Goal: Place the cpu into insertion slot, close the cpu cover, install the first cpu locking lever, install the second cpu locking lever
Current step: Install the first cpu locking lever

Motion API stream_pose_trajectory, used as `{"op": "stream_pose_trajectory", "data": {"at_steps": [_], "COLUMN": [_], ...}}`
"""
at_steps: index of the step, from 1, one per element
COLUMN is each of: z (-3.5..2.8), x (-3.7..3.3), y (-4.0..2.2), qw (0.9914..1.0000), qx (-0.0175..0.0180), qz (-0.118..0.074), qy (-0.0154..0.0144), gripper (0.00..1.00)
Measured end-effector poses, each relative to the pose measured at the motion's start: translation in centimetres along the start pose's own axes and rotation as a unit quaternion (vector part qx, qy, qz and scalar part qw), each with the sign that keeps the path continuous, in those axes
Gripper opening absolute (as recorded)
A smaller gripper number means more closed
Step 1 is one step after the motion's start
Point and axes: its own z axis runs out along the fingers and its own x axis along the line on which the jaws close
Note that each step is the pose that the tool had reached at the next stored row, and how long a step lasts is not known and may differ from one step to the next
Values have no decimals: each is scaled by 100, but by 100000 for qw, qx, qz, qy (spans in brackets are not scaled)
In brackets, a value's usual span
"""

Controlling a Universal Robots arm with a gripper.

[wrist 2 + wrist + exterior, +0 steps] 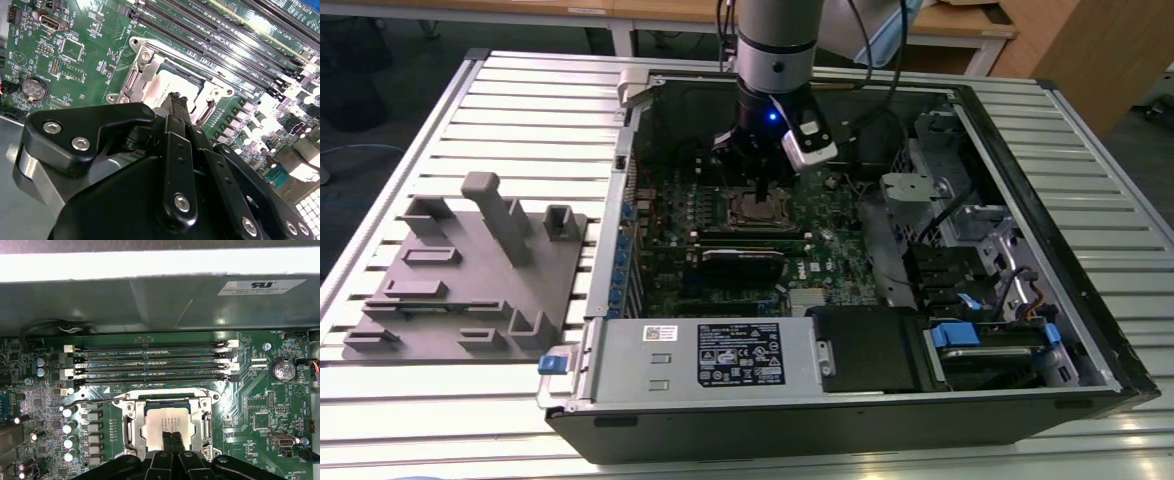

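Note:
The cpu [167, 417] is a flat silvery-tan square lying in the insertion slot [757, 210] on the green motherboard, inside the open computer case. The cpu cover [131, 422] is a silver metal frame lying flat around the chip, also seen in the second wrist view as the cpu cover [142, 70] around the cpu [170, 82]. A thin metal lever rod [95, 401] runs beside the socket. My gripper [171, 434] hangs straight over the chip, its two black fingers pressed together with nothing between them. Its tips are at the chip's near edge, gripper [177, 96] [762, 188].
Long memory slots [150, 362] run just beyond the socket, and a row of capacitors [70, 427] stands beside it. A black expansion card [744, 254] sits in front of the socket. Case walls [620, 200] and drive bays [947, 210] close in. A grey fixture [467, 270] stands at the exterior view's left.

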Motion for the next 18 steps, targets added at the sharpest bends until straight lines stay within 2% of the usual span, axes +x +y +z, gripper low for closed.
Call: {"op": "stream_pose_trajectory", "data": {"at_steps": [18], "z": [-5], "x": [43], "y": [-3], "qw": [100000], "qx": [0], "qz": [0], "qy": [0], "gripper": [11]}}
